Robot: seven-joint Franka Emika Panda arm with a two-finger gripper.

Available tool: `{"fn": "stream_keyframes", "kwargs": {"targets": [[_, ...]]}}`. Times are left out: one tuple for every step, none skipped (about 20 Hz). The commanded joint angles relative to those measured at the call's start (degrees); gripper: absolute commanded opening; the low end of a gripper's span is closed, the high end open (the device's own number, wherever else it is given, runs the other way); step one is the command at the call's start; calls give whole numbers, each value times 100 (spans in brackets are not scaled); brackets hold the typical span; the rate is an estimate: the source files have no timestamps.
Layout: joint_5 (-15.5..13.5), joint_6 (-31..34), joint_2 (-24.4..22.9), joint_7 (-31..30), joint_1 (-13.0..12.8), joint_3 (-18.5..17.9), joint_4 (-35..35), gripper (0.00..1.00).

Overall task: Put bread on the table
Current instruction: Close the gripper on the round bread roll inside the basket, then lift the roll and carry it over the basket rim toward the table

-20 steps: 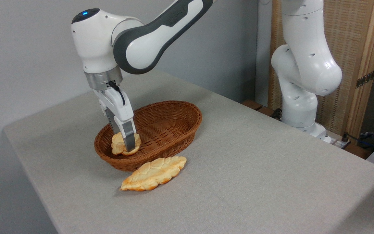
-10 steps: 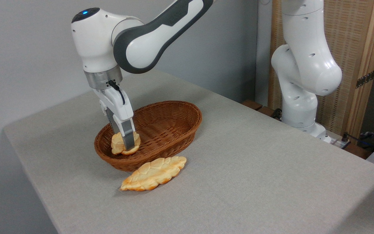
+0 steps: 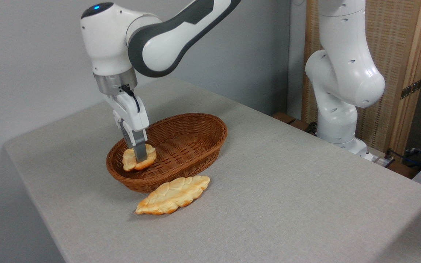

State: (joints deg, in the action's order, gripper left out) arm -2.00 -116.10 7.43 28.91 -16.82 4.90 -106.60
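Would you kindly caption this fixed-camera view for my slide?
Gripper jaws shut on the bread, lifting it from the basket; braided loaf on table.

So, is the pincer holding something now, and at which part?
Yes. The pincer is shut on the small round bun, gripping it across its middle, one finger on each side, just above the basket floor.

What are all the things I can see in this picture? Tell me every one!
Bun: one, golden-orange, held in the gripper just above the left end of the basket.
Braided loaf: one, golden with pale top, lying on the table in front of the basket.
Basket: one, brown wicker, oval, on the table.
Table: one, light grey cloth top.
Wooden screen: one, tan, behind on the right.
Robot arms: two, white and grey.
Gripper: one, grey fingers, closed on the bun.
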Motion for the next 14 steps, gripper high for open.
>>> {"fn": "stream_keyframes", "kwargs": {"targets": [[6,315,-365,-43,3,-59,-1,35],[6,438,-435,-43,21,-59,8,34],[6,483,-470,-43,38,-68,8,34],[-2,527,-531,-52,73,-77,8,34],[-3,536,-558,-52,82,-77,8,34],[-3,536,-619,-60,126,-120,16,34],[-3,536,-646,-61,144,-173,16,34],[-3,536,-725,-61,144,-287,16,34],[-3,536,-786,-61,144,-383,16,34],[-3,536,-804,-52,144,-463,16,34],[-3,536,-857,-52,144,-594,16,35],[-3,536,-866,-52,144,-656,16,35],[-3,545,-866,-43,144,-770,16,35],[6,545,-866,-52,144,-806,16,35]]}}
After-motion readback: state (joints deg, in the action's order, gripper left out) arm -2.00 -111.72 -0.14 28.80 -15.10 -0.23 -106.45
